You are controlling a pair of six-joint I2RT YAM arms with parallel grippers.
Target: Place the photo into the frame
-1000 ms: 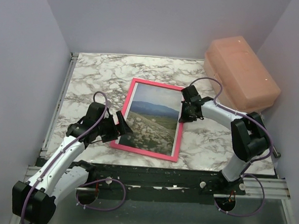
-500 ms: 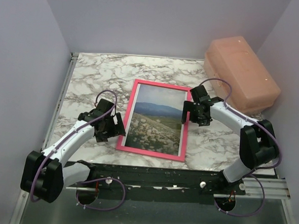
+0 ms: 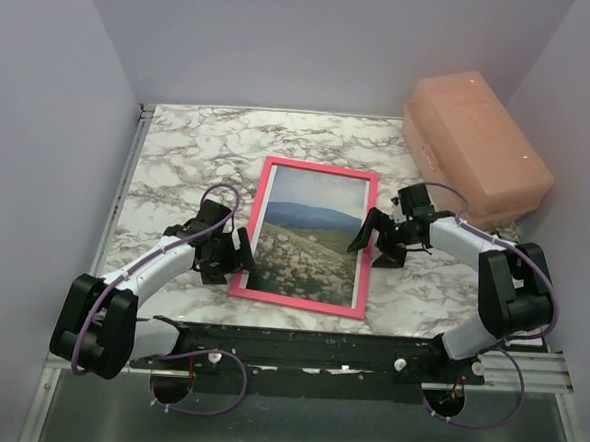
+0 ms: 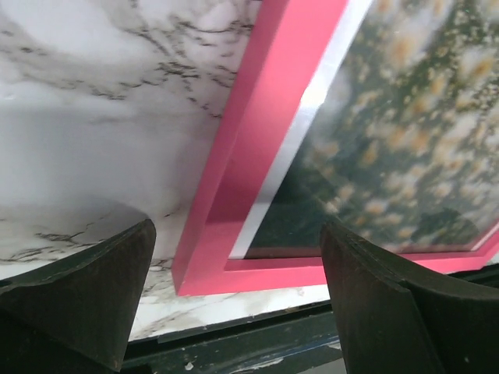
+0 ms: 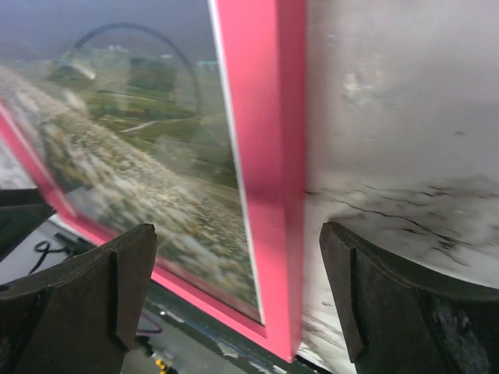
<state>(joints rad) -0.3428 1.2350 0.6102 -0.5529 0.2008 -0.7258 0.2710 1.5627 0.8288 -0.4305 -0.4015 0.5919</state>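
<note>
Top external: pink rectangular frame point(image 3: 318, 167) around printed landscape photo point(image 3: 309, 237), long axis near-to-far; left gripper point(image 3: 243, 258) and right gripper point(image 3: 376, 244) flank it, jaws apart, empty.

Landscape photo point(image 3: 307, 244) flat inside pink frame point(image 3: 300, 303), face up on the marble table point(image 3: 179, 154).

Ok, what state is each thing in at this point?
frame, flat on the table, pink front up.
photo, inside the frame, picture side up.
left tool, open, empty, at the frame's near left corner.
right tool, open, empty, by the frame's right edge.
box, lid on.
</note>
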